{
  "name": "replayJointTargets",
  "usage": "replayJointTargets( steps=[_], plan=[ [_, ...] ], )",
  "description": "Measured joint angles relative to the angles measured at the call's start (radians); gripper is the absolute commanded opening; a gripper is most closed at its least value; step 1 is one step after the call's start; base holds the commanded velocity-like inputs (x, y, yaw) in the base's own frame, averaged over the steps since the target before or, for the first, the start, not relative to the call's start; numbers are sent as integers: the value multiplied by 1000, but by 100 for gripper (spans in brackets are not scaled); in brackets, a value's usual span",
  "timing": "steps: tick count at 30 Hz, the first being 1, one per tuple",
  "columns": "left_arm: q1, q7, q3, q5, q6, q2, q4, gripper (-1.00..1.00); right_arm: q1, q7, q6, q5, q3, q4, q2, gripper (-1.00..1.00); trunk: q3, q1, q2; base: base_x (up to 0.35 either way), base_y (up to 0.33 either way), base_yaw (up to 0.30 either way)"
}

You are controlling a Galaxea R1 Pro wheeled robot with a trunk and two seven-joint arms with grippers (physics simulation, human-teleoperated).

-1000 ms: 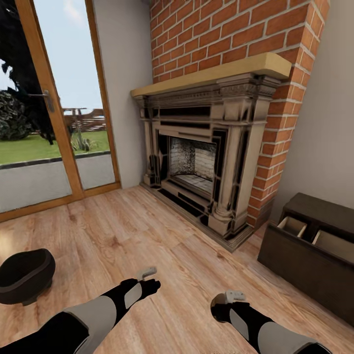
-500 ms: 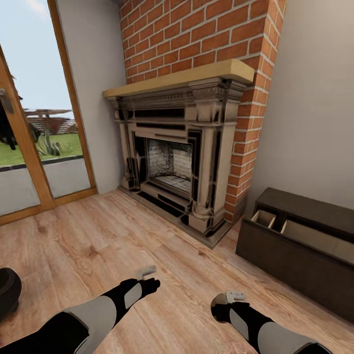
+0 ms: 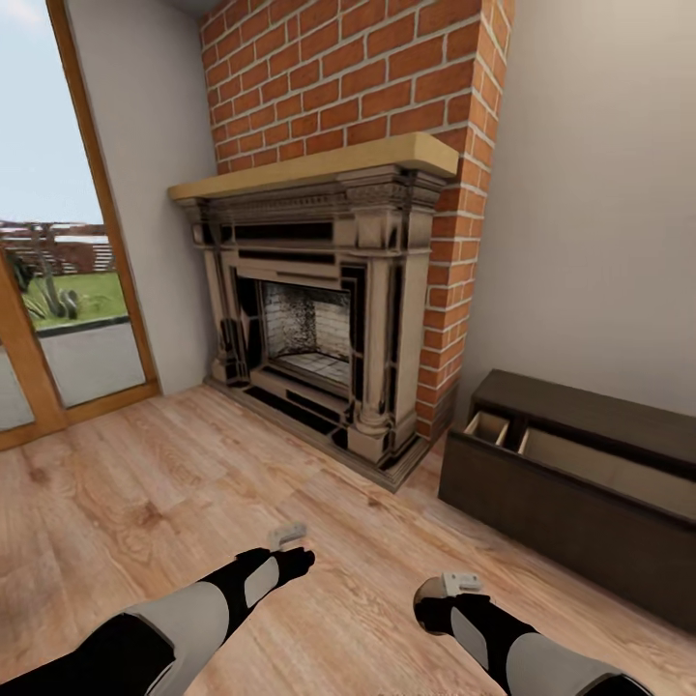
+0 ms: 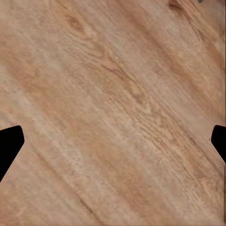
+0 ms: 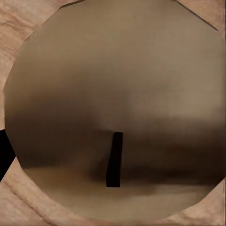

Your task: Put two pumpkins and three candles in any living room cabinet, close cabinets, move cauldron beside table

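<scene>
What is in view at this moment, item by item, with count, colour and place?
Cabinet: one, dark brown, against the right wall, one drawer pulled out showing beige insides.
Fireplace: one, dark carved surround with tan mantel, set in a red brick chimney ahead.
Glass door: one, wood-framed, far left, lawn outside.
Floor: light wood planks.
Candle: one, pale top with dark wick, in the right wrist view.
Left gripper: black jaws apart, over bare floor.
Right gripper: low right, jaws' state unclear.
</scene>
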Motion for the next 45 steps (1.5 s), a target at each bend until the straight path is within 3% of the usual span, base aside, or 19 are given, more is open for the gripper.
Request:
replayJointTargets(
  steps=[24, 45],
  plan=[
    [0, 0, 0, 0, -1, 0, 22, 100, 0, -1, 0, -1, -3, 0, -3, -100, -8, 0, 0, 11, -9, -292],
    [0, 2, 0, -1, 0, -1, 27, 100, 0, -1, 0, -3, -3, 1, -3, -100, -8, 0, 0, 208, -240, -298]
  ],
)
